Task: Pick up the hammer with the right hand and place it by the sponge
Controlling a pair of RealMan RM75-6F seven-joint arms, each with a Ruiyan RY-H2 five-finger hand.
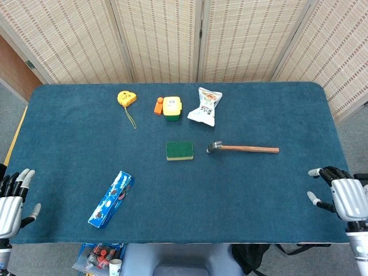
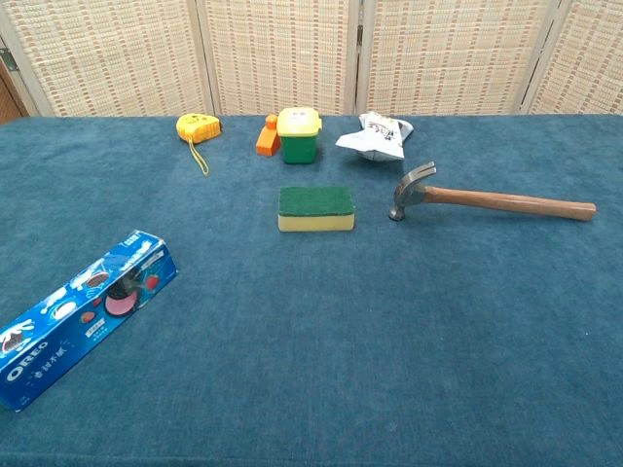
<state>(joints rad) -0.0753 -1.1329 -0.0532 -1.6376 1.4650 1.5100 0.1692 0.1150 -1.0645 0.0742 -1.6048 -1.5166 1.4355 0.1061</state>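
Task not started. Your right hand is empty, fingers apart, at table edge, well apart from hammer. Hammer lies flat near sponge, head toward it. Pickup & placement both pending.

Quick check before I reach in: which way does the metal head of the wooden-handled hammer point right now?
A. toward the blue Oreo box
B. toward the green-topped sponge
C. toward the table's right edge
B: the wooden-handled hammer lies with its metal head beside the green-topped sponge, not touching it, and its handle runs away toward the right hand.
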